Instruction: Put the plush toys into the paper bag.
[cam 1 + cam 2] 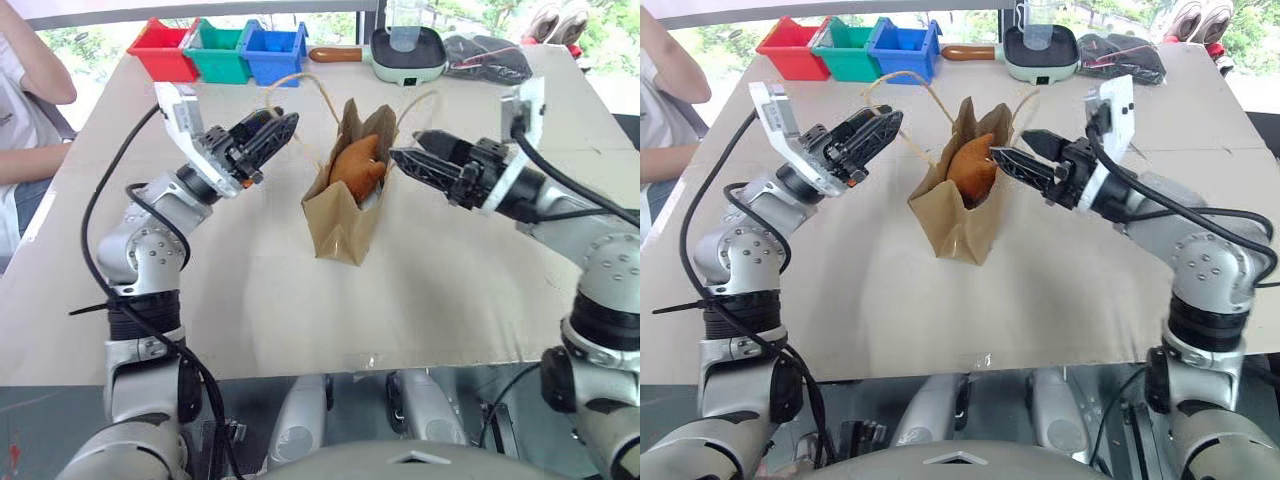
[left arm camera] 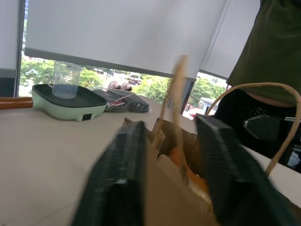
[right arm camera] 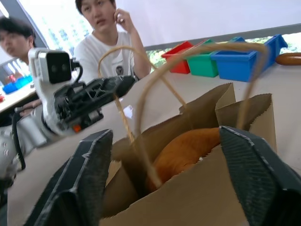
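Plush toy (image 1: 358,165), orange, soft, light, sits in flimsy paper bag (image 1: 340,225); left gripper (image 1: 268,133) at 9 o'clock, right gripper (image 1: 412,160) at 3, both jaws spread, empty; lift bag by handles.

Beige table (image 1: 250,300), paper bag (image 1: 340,225) mid-table, coloured bins (image 1: 220,50), green pan (image 1: 405,55), black pouch (image 1: 488,58) at far edge

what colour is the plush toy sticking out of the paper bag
Orange-brown. The drumstick plush toy sits in the brown paper bag, clearest in the right wrist view.
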Controlling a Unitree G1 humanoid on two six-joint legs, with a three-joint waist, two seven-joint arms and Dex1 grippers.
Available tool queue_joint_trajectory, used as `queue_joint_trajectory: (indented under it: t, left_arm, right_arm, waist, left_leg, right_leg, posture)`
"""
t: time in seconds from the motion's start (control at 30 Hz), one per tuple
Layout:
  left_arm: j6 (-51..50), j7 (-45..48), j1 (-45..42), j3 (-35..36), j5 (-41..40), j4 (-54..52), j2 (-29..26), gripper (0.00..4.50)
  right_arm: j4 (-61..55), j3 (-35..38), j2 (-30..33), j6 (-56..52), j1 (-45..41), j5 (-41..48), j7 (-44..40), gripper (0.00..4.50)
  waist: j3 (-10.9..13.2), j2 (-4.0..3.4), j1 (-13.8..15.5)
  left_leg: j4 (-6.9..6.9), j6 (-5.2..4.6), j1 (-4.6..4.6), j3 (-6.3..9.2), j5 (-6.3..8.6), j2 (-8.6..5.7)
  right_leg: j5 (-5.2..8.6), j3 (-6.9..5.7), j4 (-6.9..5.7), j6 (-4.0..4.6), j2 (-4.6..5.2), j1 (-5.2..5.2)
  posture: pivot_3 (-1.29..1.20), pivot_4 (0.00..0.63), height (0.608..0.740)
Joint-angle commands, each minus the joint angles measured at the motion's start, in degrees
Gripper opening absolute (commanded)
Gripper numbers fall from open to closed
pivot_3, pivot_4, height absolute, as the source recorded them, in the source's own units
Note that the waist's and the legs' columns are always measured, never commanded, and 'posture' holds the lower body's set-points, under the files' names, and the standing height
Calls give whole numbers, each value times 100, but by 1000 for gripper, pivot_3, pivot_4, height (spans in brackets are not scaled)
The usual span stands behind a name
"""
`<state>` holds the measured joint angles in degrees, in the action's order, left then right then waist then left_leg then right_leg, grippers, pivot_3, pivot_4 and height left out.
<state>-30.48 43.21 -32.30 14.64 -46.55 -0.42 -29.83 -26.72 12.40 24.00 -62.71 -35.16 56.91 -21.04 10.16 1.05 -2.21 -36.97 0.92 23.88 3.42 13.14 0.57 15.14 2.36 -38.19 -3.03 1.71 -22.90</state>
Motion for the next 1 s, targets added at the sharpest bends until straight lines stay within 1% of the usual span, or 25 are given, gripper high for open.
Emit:
queue_joint_trajectory:
  t: [0.03,0.07,0.13,0.2,0.23,0.27,0.3,0.37,0.4,0.43,0.63,0.73,0.83,1.0]
  left_arm:
    - [-364,325,279,357,-453,-288,-276,3852]
    - [-447,429,408,409,-520,-337,-365,4361]
    - [-595,676,749,458,-581,-439,-572,4441]
    - [-706,857,1097,413,-541,-568,-747,4500]
    - [-708,922,1256,335,-481,-674,-804,4500]
    - [-699,939,1371,265,-436,-772,-815,4500]
    - [-674,925,1484,176,-373,-889,-803,4500]
    - [-607,835,1627,22,-234,-1089,-732,4500]
    - [-502,745,1705,-145,-63,-1250,-658,4500]
    - [-439,655,1758,-261,32,-1390,-572,4500]
    - [-204,-14,1796,-700,469,-1970,3,4500]
    - [-218,-391,1809,-715,556,-2243,200,4500]
    - [-292,-589,1941,-640,564,-2506,177,4500]
    - [-267,-916,2037,-610,744,-2794,79,4500]
  right_arm:
    - [-600,283,569,-157,231,440,-173,3196]
    - [-698,256,781,-130,356,374,-220,3196]
    - [-845,135,1029,45,606,149,-286,3196]
    - [-885,-108,1120,297,813,-220,-283,2680]
    - [-891,-385,1230,517,938,-581,-360,2460]
    - [-874,-667,1297,760,1027,-940,-426,2057]
    - [-809,-982,1284,1011,1087,-1294,-443,1552]
    - [-672,-1428,1158,1380,1148,-1762,-444,664]
    - [-515,-1653,995,1625,1125,-2015,-405,199]
    - [-378,-1803,831,1812,1097,-2182,-384,91]
    - [351,-2617,-27,2596,850,-2923,-585,91]
    - [588,-2905,-484,2755,713,-3143,-616,91]
    - [729,-3123,-848,2849,645,-3367,-559,91]
    - [757,-3192,-1267,2896,722,-3490,-536,91]
  waist:
    - [0,0,-3]
    - [0,1,-3]
    - [0,2,-3]
    - [0,2,-15]
    - [0,2,-19]
    - [0,2,-14]
    - [0,2,-9]
    - [0,3,17]
    - [0,3,21]
    - [-1,4,22]
    - [0,4,26]
    - [0,4,13]
    - [0,4,10]
    - [0,4,26]
  left_leg:
    - [0,0,0,0,0,0]
    - [2,0,0,0,0,1]
    - [2,0,0,0,0,2]
    - [3,0,-2,-2,0,3]
    - [7,0,-4,-4,0,3]
    - [8,0,-5,-5,0,3]
    - [8,0,-6,-6,0,4]
    - [6,0,-4,-3,0,4]
    - [6,0,-4,-3,0,4]
    - [5,0,-4,-3,0,4]
    - [3,0,-4,-1,0,3]
    - [4,1,-6,1,0,4]
    - [6,1,-6,4,0,5]
    - [6,1,-6,10,0,3]
  right_leg:
    - [0,1,0,0,0,0]
    - [0,1,2,0,1,0]
    - [0,0,2,0,0,0]
    - [1,1,2,0,-2,0]
    - [1,4,2,0,-1,0]
    - [1,6,2,0,-2,0]
    - [1,5,2,0,-1,0]
    - [1,3,4,0,-1,0]
    - [1,3,6,0,-1,1]
    - [1,3,8,0,-1,2]
    - [-1,3,13,-1,0,6]
    - [-1,3,10,0,-1,6]
    - [-1,2,9,1,-2,6]
    - [-1,1,9,0,0,6]
  posture:
    - [0,150,740]
    - [0,150,740]
    - [0,150,740]
    - [0,150,740]
    - [0,150,740]
    - [0,150,740]
    - [0,150,740]
    - [0,150,740]
    - [0,150,740]
    - [0,150,740]
    - [0,150,740]
    - [0,150,740]
    - [0,150,740]
    - [0,150,740]
